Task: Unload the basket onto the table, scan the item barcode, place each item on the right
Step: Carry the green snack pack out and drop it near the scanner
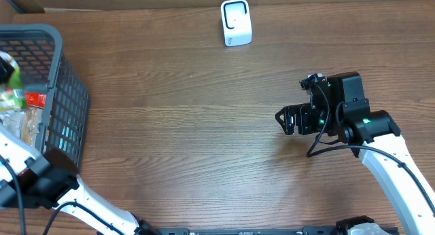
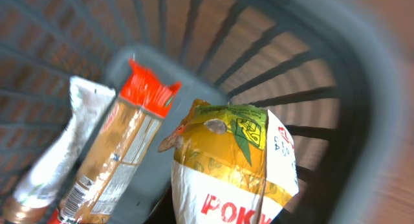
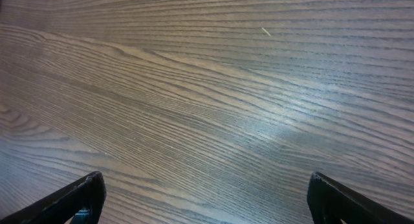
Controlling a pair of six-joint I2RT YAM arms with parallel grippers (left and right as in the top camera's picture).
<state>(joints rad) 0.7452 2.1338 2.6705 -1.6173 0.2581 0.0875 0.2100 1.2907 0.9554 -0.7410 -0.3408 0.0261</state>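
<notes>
A yellow-and-white snack packet [image 2: 229, 166] with red lettering fills the lower middle of the left wrist view, inside the dark mesh basket [image 2: 323, 88]. It covers my left gripper's fingers. The gripper is shut, and it looks shut on the packet's lower end. An orange packet with a red top [image 2: 119, 146] and a silvery packet [image 2: 58, 153] lie beside it; a barcode shows at the orange packet's lower end. The white scanner [image 1: 236, 22] stands at the table's far edge. My right gripper [image 1: 289, 119] hovers open over bare wood, with nothing between its fingertips [image 3: 84, 198].
The basket [image 1: 68, 92] sits at the table's left edge with several packets in it. My left arm [image 1: 41, 181] reaches into it from the near left corner. A wide stretch of wooden tabletop [image 1: 190, 126] lies between basket, scanner and right arm.
</notes>
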